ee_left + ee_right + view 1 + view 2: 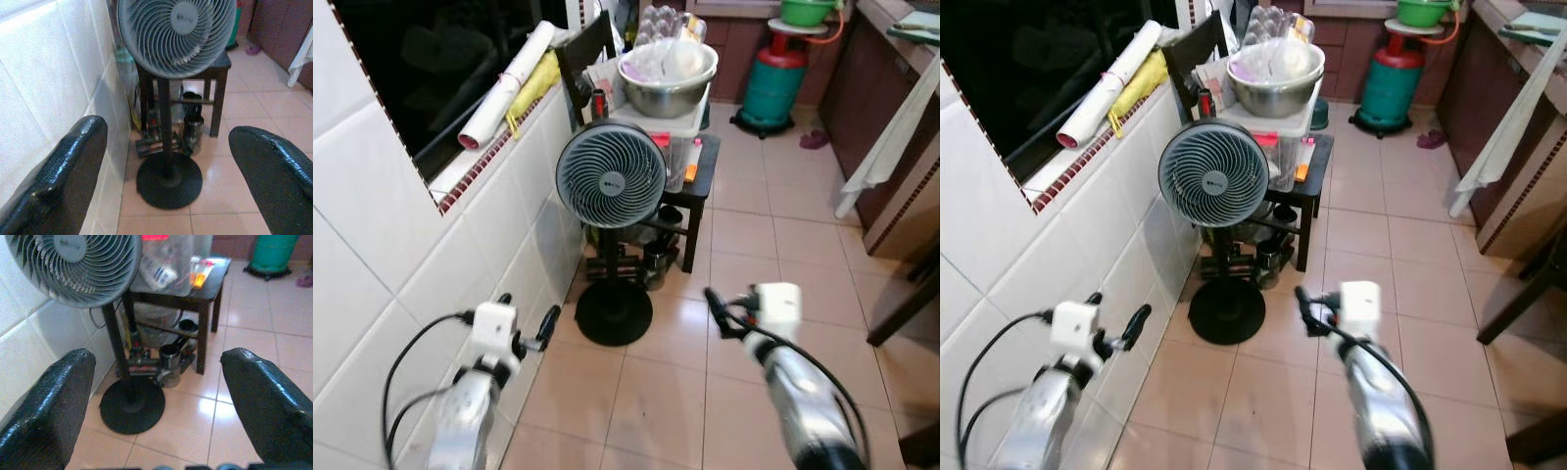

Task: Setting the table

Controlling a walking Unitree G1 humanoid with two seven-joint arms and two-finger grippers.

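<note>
A steel bowl [668, 83] holding clear plastic bags sits on a clear plastic box [677, 137], which stands on a dark wooden chair [706, 168] ahead of me. My left gripper [527, 315] is held low beside the white tiled wall, open with nothing between its fingers [73, 166]. My right gripper [720, 311] hovers over the floor tiles to the right of the fan's base, also open and empty, its fingers [259, 396] spread wide. Both grippers are well short of the chair.
A grey standing fan [610, 176] on a round black base [614, 313] stands between me and the chair. Jars and clutter [168, 367] lie under that chair. A green gas cylinder [773, 83] is at the back, a hanging white cloth [886, 147] and dark furniture [906, 304] on the right.
</note>
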